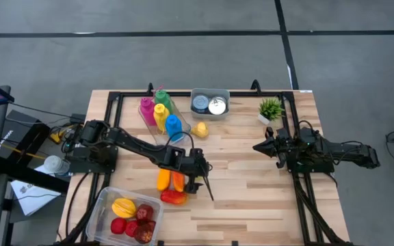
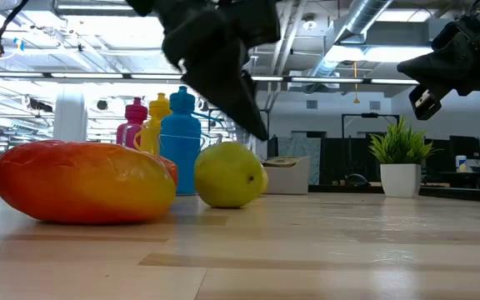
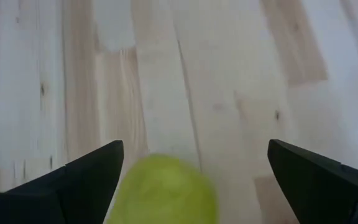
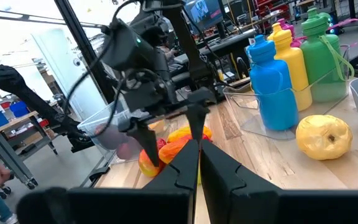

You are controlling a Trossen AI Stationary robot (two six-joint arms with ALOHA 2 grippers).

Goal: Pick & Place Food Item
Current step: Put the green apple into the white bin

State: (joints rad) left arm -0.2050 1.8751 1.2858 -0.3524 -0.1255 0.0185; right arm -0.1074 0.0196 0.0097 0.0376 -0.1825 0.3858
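A yellow-green round fruit (image 3: 161,191) rests on the wooden table (image 1: 252,198), just right of an orange-red mango (image 2: 83,182). My left gripper (image 3: 195,147) is open and hangs slanting down over the green fruit, one finger on either side of it and clear of it. In the high view this gripper (image 1: 198,183) covers the fruit. Beside it lie an orange fruit (image 1: 163,179) and a red fruit (image 1: 174,197). A clear container (image 1: 101,205) with several fruits stands at the near left. My right gripper (image 1: 258,146) waits shut at the table's right, held level.
At the far side are coloured bottles (image 1: 160,113) in a clear tray, a grey bin (image 1: 209,102) with cans, a yellow apple (image 1: 199,130) and a small potted plant (image 1: 271,109). Black frame rails (image 1: 299,191) run along the table's edges. Bare wood lies at the near middle.
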